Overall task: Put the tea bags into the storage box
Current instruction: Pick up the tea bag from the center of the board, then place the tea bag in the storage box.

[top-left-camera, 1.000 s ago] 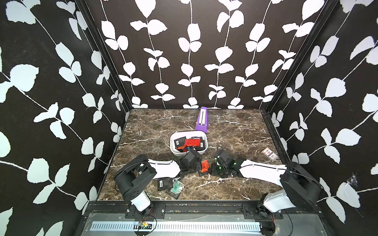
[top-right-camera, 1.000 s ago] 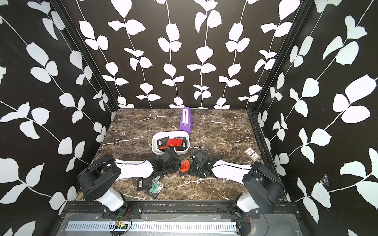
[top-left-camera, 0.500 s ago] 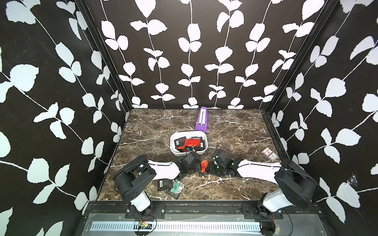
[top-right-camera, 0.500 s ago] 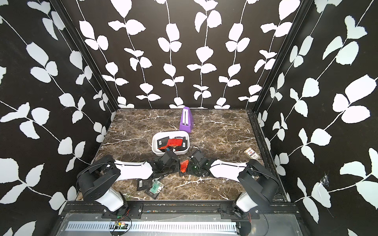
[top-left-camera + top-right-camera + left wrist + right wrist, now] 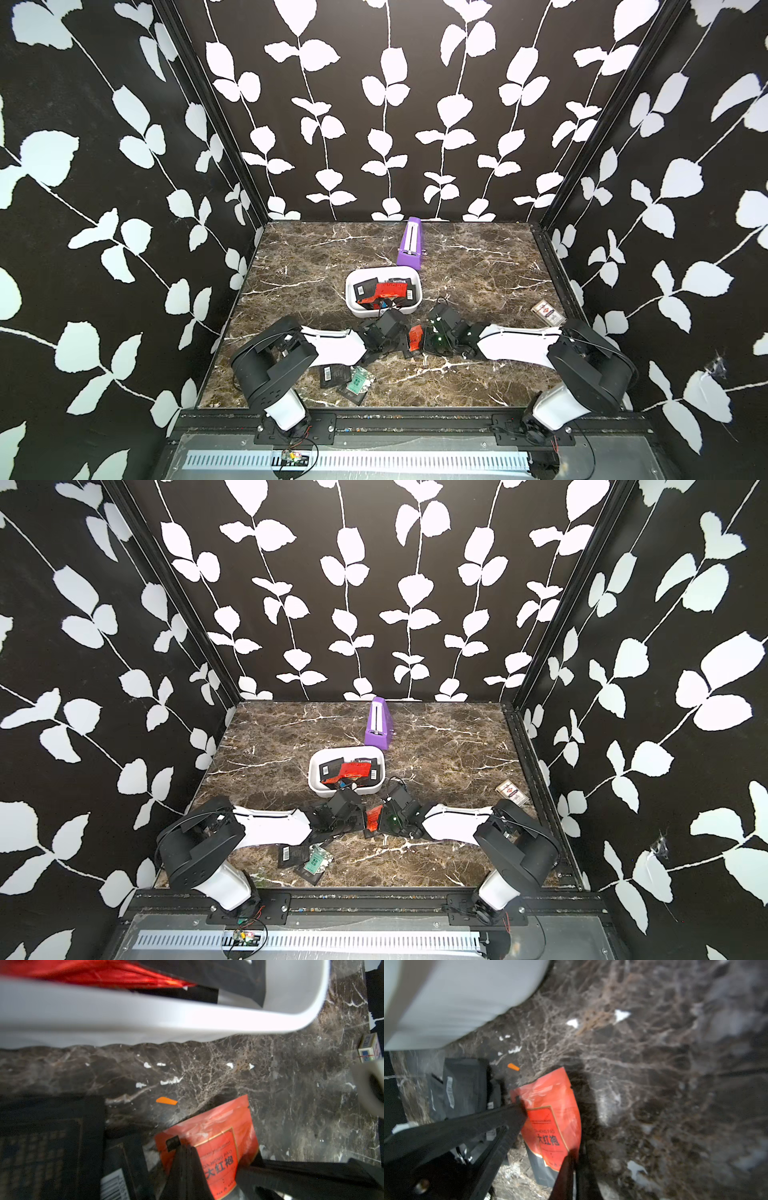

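Observation:
A red-orange tea bag (image 5: 415,337) is pinched from both sides just above the marble, in front of the storage box (image 5: 350,300). My left gripper (image 5: 182,1150) is shut on one edge of it, and my right gripper (image 5: 574,1156) is shut on the opposite edge. In the right wrist view the left fingers (image 5: 510,1113) reach to the bag's corner (image 5: 550,1101). The white storage box (image 5: 312,776) holds several black tea bags and a red one (image 5: 380,291). Loose on the table by the left arm lie a black tea bag (image 5: 332,376) and a green one (image 5: 359,382).
A long purple box (image 5: 409,245) stands behind the storage box. A small clear-wrapped card pack (image 5: 547,312) lies near the right wall. A tiny orange scrap (image 5: 166,1100) sits on the marble between the held bag and the tub. More black sachets (image 5: 465,1084) lie under the left gripper.
My right gripper has slid left to the red-orange tea bag and shut on its edge. The left gripper has stayed shut on the bag's other side.

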